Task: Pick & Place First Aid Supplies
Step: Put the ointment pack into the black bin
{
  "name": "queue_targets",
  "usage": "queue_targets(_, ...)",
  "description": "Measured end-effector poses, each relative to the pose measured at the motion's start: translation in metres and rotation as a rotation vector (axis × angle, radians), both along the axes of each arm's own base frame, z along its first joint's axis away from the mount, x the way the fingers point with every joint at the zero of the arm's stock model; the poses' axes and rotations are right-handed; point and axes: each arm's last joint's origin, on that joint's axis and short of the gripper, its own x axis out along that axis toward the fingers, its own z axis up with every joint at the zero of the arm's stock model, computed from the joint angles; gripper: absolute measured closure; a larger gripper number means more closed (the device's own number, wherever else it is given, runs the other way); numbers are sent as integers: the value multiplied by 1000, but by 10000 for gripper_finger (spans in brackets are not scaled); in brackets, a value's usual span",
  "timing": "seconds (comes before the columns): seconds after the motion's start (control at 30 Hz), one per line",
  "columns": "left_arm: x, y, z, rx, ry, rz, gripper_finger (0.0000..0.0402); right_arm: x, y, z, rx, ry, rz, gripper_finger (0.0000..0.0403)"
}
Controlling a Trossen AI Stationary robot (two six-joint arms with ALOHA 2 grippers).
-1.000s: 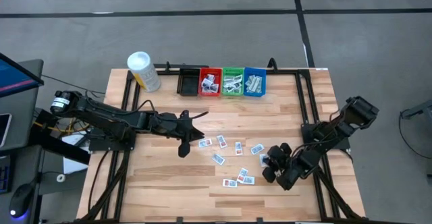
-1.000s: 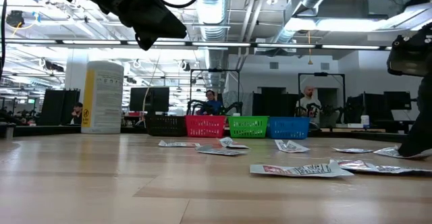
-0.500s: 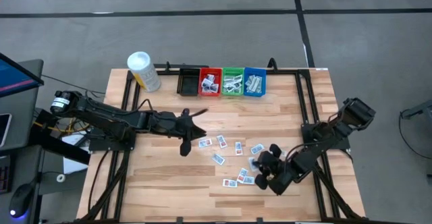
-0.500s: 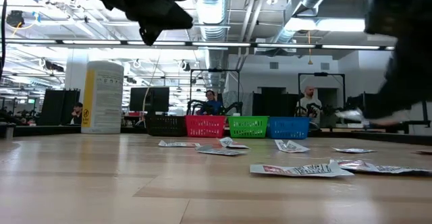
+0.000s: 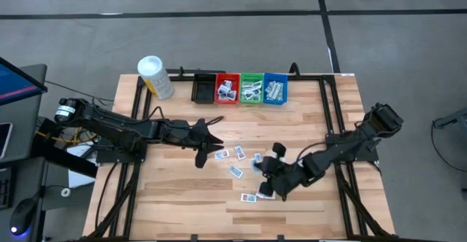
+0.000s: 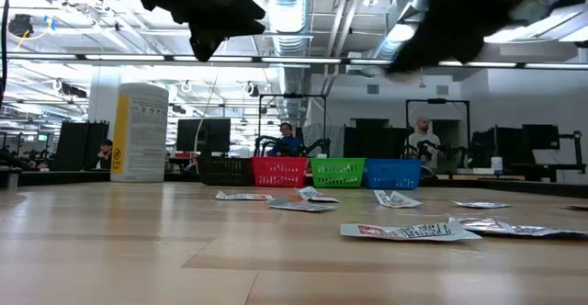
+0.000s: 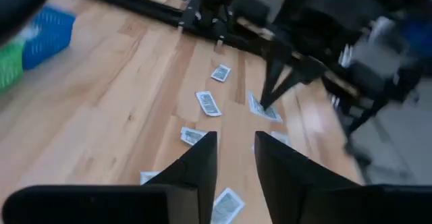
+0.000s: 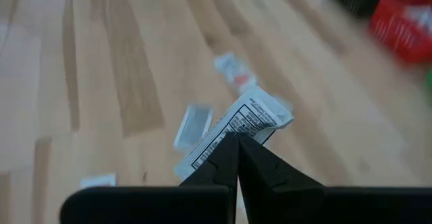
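Right wrist view: the right fingers (image 8: 237,158) are clenched on the edge of a white printed packet (image 8: 236,133), which sticks out past their tips, lifted clear of the bench (image 8: 108,62).
Right arm: in the high view its fingers (image 5: 271,180) sit over the scattered packets in the middle of the bench, well short of the bins at the far edge.
Left fingers: in the left wrist view the left fingers (image 7: 235,155) stand parted with nothing between them, hovering above the bench.
Left arm: in the high view its fingers (image 5: 203,143) hang just beside the left end of the scatter, near a loose packet (image 5: 221,154).
Loose packets: several more lie flat on the wood, for instance one (image 5: 236,171) in the middle and one (image 5: 249,197) nearer the front edge.
Bins: black bin (image 5: 202,89), red bin (image 5: 226,89), green bin (image 5: 252,89) and blue bin (image 5: 275,89) stand in a row, touching side by side; the red, green and blue ones already hold packets.
Bottle: a white bottle with a yellow label stripe stands left of the bins, apart from the work.
Step in hand: I judge the right arm is carrying one packet off the bench toward the left fingers.
Next move: the carry likely calls for keeping the thin edge pinched, reaching across to the left fingers and handing the packet over to them; which bin fits this packet I cannot tell.
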Motion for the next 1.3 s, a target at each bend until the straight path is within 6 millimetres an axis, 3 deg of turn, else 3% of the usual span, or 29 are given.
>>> queue_targets(0.2, 7, 19, -5, -374, 20, 180, 279, 26, -18, 31, -114, -28, 39, 403)
queue_targets(0.4, 26, 23, -13, -565, -43, 145, 279, 42, -34, 53, -171, -52, 36, 403)
queue_targets(0.77, 32, 24, -11, -586, -123, 120, 281, 45, -38, 56, -152, -44, 68, 403)
queue_targets(1.3, 45, 16, -25, -639, -158, 119, 281, 48, -45, 57, -168, -15, 135, 403)
